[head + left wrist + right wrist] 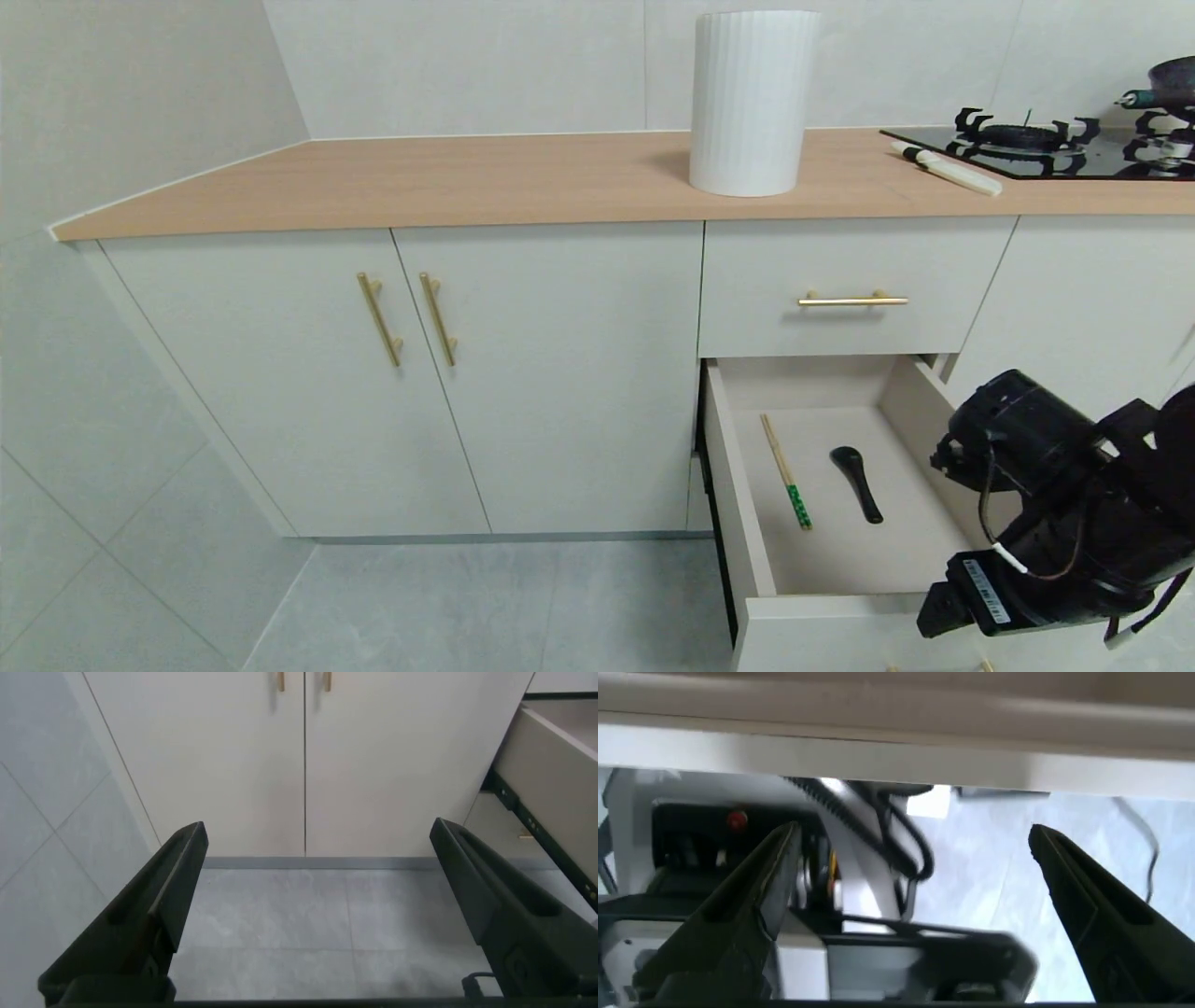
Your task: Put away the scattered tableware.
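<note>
Two pieces of tableware lay in the open lower drawer (729,485): a pair of wooden chopsticks (785,473) with green-patterned ends, and a black spoon (858,482) just beside them, apart from them, bowl toward the back. The chopsticks lay so close together that they were hard to tell apart. The drawer's front panel was cut off by the picture's lower edge, and the right arm (1050,523) covered its near right corner.

In its own wrist view the right gripper (915,833) stood wide, with nothing between its fingers; a pale edge ran across above it, and whether that was the drawer front could not be told. The left gripper (318,831) was also spread wide and held nothing, facing the shut cupboard doors (304,761) above grey floor tiles, with the drawer's side rail at one edge.

On the bench (420,177) stood a white ribbed canister (752,103). A white-handled utensil (948,170) lay at the corner of the black hob (1036,154), too small to identify. The hob ran out of view on the right. The upper drawer (851,280) was shut.
</note>
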`<state>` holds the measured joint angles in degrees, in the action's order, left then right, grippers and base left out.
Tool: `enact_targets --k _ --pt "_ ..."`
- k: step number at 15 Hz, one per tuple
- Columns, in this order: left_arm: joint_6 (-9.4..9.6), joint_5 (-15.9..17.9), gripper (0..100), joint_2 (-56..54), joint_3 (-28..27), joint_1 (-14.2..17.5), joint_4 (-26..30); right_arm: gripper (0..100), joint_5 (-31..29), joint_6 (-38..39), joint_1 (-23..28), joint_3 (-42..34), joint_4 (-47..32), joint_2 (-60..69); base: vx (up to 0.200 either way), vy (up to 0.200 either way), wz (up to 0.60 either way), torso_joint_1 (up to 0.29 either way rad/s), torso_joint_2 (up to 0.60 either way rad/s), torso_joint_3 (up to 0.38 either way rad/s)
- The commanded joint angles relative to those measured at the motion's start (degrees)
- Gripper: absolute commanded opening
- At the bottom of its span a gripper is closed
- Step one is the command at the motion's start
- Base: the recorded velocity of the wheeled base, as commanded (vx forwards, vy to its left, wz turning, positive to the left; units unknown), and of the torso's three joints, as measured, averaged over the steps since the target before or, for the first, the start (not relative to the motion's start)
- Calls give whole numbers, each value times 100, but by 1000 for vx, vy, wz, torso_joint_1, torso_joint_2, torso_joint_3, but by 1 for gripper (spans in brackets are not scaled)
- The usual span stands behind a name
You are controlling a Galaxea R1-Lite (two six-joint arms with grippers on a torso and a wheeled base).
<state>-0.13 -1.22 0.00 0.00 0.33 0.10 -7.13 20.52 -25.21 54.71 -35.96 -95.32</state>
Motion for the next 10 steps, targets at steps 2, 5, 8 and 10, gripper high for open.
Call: enact_targets --k 2,5,8,10 --pt "5 -1 100 0 0 2 -1 100 1 14 -54 57 -16 -400 0 0 0 0 0 0" --pt "-4 -1 100 0 0 2 -1 100 -25 49 -54 84 28 -620 0 0 0 0 0 0" --pt "5 -1 100 0 0 2 -1 100 -60 75 34 127 37 -769 0 0 0 0 0 0" --pt "5 -1 100 0 0 2 -1 100 -60 75 113 119 204 -760 0 0 0 0 0 0"
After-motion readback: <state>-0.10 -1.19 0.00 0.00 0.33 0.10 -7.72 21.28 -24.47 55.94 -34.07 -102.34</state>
